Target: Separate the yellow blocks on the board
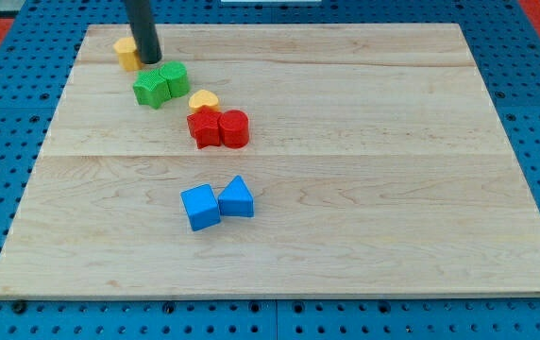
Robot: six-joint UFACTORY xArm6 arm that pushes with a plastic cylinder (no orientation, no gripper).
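My tip (149, 59), a bare rod holding nothing, touches the far-left yellow block (125, 52) on its right side, likely to push it away. The yellow heart block (203, 99) lies between the green (160, 84) and red blocks (219, 128).

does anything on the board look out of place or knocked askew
Nothing stands out. The blocks sit flat in pairs: two green blocks, two red blocks, a blue cube touching a blue wedge. One yellow block lies by the reds, the other yellow block beside my tip.
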